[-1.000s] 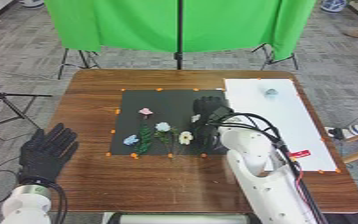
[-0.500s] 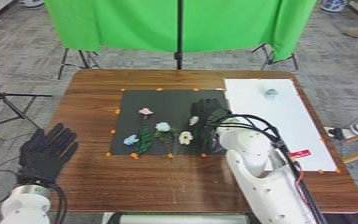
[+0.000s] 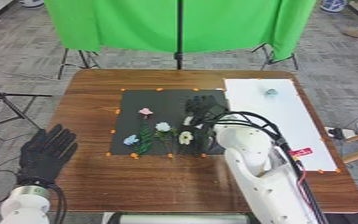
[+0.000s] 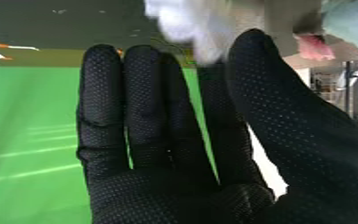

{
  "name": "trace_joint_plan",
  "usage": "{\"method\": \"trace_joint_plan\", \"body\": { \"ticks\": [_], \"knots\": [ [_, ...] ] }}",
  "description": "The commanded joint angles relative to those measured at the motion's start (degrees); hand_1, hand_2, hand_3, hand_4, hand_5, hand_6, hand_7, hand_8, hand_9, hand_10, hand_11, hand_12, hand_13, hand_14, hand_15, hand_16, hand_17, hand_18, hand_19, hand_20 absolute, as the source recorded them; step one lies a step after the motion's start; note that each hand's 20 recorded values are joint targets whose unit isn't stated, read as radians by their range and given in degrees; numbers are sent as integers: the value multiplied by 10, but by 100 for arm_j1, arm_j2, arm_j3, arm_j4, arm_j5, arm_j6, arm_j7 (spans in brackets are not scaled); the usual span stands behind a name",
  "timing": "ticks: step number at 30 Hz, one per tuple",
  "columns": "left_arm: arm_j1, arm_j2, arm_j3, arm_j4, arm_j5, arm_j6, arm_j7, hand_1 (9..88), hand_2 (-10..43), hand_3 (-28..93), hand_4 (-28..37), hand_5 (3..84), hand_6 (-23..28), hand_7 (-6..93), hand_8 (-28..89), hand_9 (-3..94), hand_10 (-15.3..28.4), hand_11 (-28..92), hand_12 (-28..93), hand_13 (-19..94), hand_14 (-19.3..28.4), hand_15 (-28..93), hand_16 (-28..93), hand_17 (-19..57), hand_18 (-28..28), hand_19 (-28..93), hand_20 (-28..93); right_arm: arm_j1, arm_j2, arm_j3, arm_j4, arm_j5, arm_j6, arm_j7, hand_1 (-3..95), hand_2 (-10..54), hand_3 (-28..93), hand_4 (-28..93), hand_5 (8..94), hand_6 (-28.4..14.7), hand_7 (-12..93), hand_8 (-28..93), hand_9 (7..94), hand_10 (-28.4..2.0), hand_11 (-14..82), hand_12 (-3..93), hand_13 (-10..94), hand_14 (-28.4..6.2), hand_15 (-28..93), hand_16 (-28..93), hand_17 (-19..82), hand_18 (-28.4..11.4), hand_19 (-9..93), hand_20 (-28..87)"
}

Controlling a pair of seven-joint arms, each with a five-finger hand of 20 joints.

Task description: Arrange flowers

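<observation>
In the head view, a black mat [image 3: 171,99] is laid on the brown wooden table [image 3: 149,180]. On it, a pink flower with a leafy green stem [image 3: 146,111], a light-blue flower [image 3: 130,140], a pale bluish-white flower [image 3: 163,126] and a cream flower with a yellow centre [image 3: 185,137] are spread separately. A small white flower [image 3: 188,121] is seen just beside the right hand [image 3: 205,106], on the side towards the other flowers. The right hand is placed over the mat, its fingers straight. The left hand [image 3: 47,154] is rested by the table's left side, with fingers spread and nothing grasped. To the right of the mat, a white sheet [image 3: 286,117] is laid, with a small pale blue-green object [image 3: 270,92] near its far end.

In the right wrist view, the fingers and thumb are seen extended, in a pinching posture. Blurred white petals [image 4: 186,17] are seen close to the thumb tip. Beyond the thumb, a pink patch [image 4: 315,47] is seen, too blurred to be identified.
</observation>
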Motion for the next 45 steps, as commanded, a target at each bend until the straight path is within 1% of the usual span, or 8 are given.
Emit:
{"method": "trace_joint_plan", "body": {
  "ticks": [1,8,21,25,32,38,42,45],
  "knots": [
    [125,-51,-14,30,-46,-28,-20,335,88,724,-267,455,107,127,-83,396,152,227,130,288,155,441,-65,-51,152,357,174,66,45,9,-30,-56,-207,176,526,-95,788,-283,538,-35,197,-141,516,-170,208,198,430,-158,598,225,255,-198,712,323],
    [124,-60,11,21,-96,8,15,323,105,726,-270,463,105,129,-84,400,152,227,130,290,156,443,-64,-51,152,357,176,51,33,129,-206,160,-355,287,522,-95,785,-283,546,-35,195,-140,516,-174,201,193,415,-162,576,203,243,-203,709,319],
    [95,-59,44,28,-108,19,33,309,129,730,-282,470,105,135,-87,407,153,229,130,296,157,448,-65,-51,152,360,177,183,86,845,-197,682,243,1104,484,-95,778,-283,540,-41,181,-135,498,-185,170,184,399,-165,484,167,234,-206,687,297],
    [76,-55,70,28,-102,8,59,308,131,730,-282,471,105,134,-88,408,153,229,129,296,157,448,-66,-51,152,360,177,368,232,1310,203,546,805,1512,478,-95,778,-283,529,-47,170,-127,471,-188,147,174,377,-172,433,154,232,-205,668,278],
    [111,-31,72,13,-99,-46,119,306,133,730,-282,471,105,134,-87,408,151,228,129,299,158,450,-66,-51,152,360,177,947,428,1821,1203,101,1018,1529,503,-95,806,-282,517,-42,178,-130,422,-180,115,155,296,-185,344,134,195,-197,607,234],
    [52,-15,124,39,-96,-118,133,305,133,732,-282,472,104,134,-88,408,151,229,129,299,157,449,-67,-51,152,360,178,1388,366,2010,2098,-440,405,1175,499,-95,816,-283,470,-35,189,-139,369,-169,104,137,260,-181,294,125,174,-193,584,214],
    [18,-19,168,41,-43,-195,115,304,133,732,-283,472,104,134,-88,408,152,228,129,299,158,449,-67,-50,152,359,178,1564,287,2118,2526,-708,-95,1150,506,-95,811,-283,408,-39,182,-139,333,-162,94,127,250,-179,263,125,182,-205,505,174],
    [37,-32,182,39,-63,-172,129,304,133,732,-283,472,104,135,-88,408,152,227,129,298,157,447,-67,-50,152,358,177,1632,161,2232,2715,-935,-296,953,514,-95,813,-283,365,-41,171,-135,303,-151,86,120,253,-174,252,127,190,-209,483,164]
  ]
}}
